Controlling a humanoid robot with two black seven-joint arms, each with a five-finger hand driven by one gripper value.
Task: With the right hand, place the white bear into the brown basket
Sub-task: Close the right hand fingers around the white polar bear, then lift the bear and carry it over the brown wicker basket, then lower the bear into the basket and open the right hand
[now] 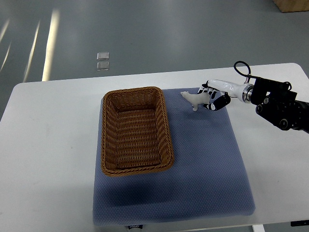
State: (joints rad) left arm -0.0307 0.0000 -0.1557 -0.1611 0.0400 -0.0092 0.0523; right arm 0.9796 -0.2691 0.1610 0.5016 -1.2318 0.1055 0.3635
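Note:
A small white bear [193, 99] is at the far right part of the blue mat [203, 159], just right of the brown wicker basket [135, 130]. My right hand [211, 99] comes in from the right edge and has its fingers closed around the bear's rear half; the bear's head points left toward the basket. Whether the bear rests on the mat or is slightly raised I cannot tell. The basket holds nothing. The left arm does not show.
The mat lies on a white table [48, 145] with rounded corners. My right forearm [280, 104], black with a cable loop, stretches over the table's right side. Grey floor lies beyond the far edge.

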